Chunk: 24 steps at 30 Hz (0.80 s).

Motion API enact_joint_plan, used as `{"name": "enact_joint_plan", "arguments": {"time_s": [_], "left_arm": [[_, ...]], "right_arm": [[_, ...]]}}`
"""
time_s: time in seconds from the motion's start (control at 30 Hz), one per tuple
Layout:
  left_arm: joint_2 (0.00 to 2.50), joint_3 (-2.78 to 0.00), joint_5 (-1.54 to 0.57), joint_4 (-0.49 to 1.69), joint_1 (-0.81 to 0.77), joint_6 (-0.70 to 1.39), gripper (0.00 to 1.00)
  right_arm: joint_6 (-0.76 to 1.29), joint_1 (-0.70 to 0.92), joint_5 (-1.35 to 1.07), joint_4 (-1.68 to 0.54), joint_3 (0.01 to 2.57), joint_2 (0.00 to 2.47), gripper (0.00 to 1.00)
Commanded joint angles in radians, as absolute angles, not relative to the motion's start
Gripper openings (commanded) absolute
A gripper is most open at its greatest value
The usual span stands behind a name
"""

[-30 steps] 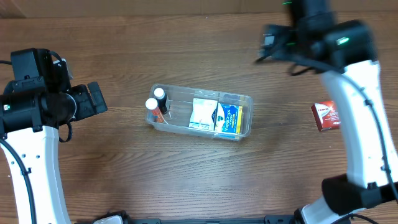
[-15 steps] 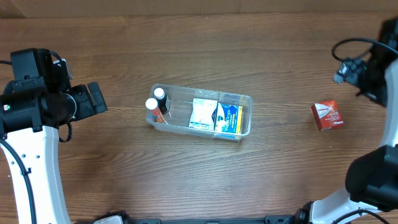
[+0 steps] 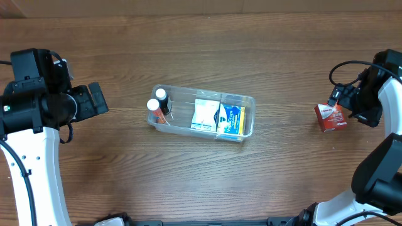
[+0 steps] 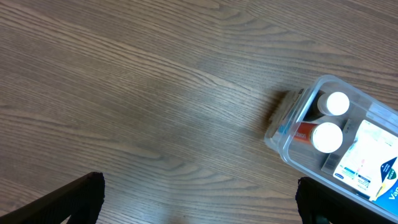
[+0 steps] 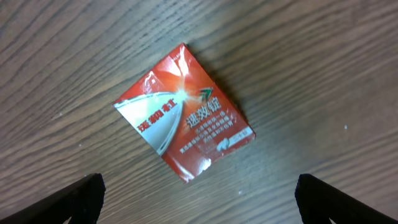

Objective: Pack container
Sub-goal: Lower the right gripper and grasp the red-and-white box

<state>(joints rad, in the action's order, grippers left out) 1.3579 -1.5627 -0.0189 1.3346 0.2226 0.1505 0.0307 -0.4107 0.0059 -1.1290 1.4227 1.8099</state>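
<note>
Red box (image 5: 183, 112), at table's 3 o'clock edge: white Chinese print. Large characters toward its 3 o'clock corner look like "速效锭". Bold group on white swoosh and fine lines below too blurred to read.

Blue box (image 4: 387, 177) inside container (image 4: 292, 134), 4 o'clock in left wrist view: letters "Va", rest cut off.

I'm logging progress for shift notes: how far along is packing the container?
Done: two white-capped bottles and the blue-and-white boxes sit inside the container. In hand: nothing; the right gripper hovers over the red box with fingers open, and the left gripper is open, off to the side. Left: the red box lies on the table, not yet picked up or packed.
</note>
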Motion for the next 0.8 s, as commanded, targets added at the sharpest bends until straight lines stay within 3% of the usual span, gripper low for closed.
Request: {"name": "enact_joint_plan", "arguments": {"time_s": [0.0,0.17,0.77], "left_arm": [[1.359,-1.564,-0.026,1.331,0.222,0.154,1.00],[1.359,-1.564,-0.026,1.331,0.222,0.154,1.00],[1.359,-1.564,-0.023,1.330,0.222,0.154,1.00]], "right_arm": [[-0.125,-0.411,-0.002,-1.076,1.413,1.810,1.00],[-0.295,-0.411,-0.002,-1.065,1.413,1.824,1.00],[-0.454,-0.346,-0.009,-1.063,1.412,2.039,1.00]]}}
